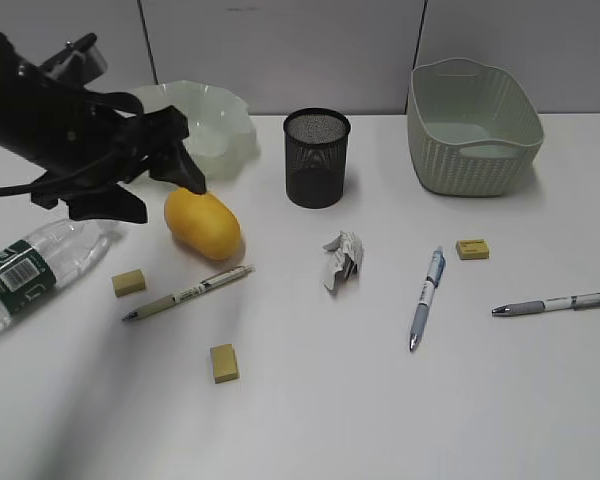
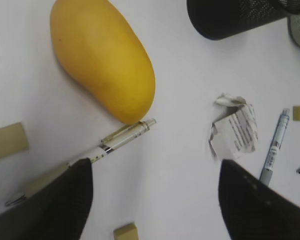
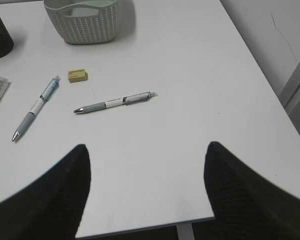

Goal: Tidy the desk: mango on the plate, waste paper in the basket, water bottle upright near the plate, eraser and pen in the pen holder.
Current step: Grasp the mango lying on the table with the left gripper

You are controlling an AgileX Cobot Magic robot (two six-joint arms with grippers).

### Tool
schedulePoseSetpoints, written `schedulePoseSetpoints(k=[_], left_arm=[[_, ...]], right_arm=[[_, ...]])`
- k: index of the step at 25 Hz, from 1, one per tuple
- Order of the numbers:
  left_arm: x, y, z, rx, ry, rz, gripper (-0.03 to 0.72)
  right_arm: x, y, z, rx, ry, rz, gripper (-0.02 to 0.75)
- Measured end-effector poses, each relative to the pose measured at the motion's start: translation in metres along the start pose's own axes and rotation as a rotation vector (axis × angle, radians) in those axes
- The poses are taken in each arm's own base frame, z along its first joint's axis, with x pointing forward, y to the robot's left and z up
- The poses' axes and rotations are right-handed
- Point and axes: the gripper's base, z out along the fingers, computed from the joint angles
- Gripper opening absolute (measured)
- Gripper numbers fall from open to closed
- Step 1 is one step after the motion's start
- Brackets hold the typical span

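Left wrist view gives us the mango [image 2: 102, 60], a smooth yellow-orange oval lying just ahead of our left gripper [image 2: 155, 200], whose jaws stand wide and empty. Our right gripper [image 3: 147, 200] also gapes empty over the desk [image 3: 190, 150].

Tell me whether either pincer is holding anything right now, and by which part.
Nothing is held. The left pincer stands open above the desk near the mango, and the right pincer is open over bare tabletop.
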Motion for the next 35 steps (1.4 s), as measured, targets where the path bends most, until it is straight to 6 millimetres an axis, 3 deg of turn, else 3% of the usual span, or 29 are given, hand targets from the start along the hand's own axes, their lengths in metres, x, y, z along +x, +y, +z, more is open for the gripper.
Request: schedulePoseSetpoints(k=[13, 22, 35], left_arm=[[-0.006, 0.015, 0.066, -0.079, 0.119, -0.181, 0.607], [-0.016, 0.016, 0.089, -0.067, 0.094, -0.222, 0.687], [-0.025, 0.021, 0.115, -0.062, 0.042, -0.264, 0.683]], right_arm=[[0.0, 0.0, 0.0, 0.0, 0.0, 0.0, 0.561], [0.0, 0.0, 0.0, 0.0, 0.0, 0.0, 0.561], [0.0, 0.0, 0.0, 0.0, 0.0, 0.0, 0.561]])
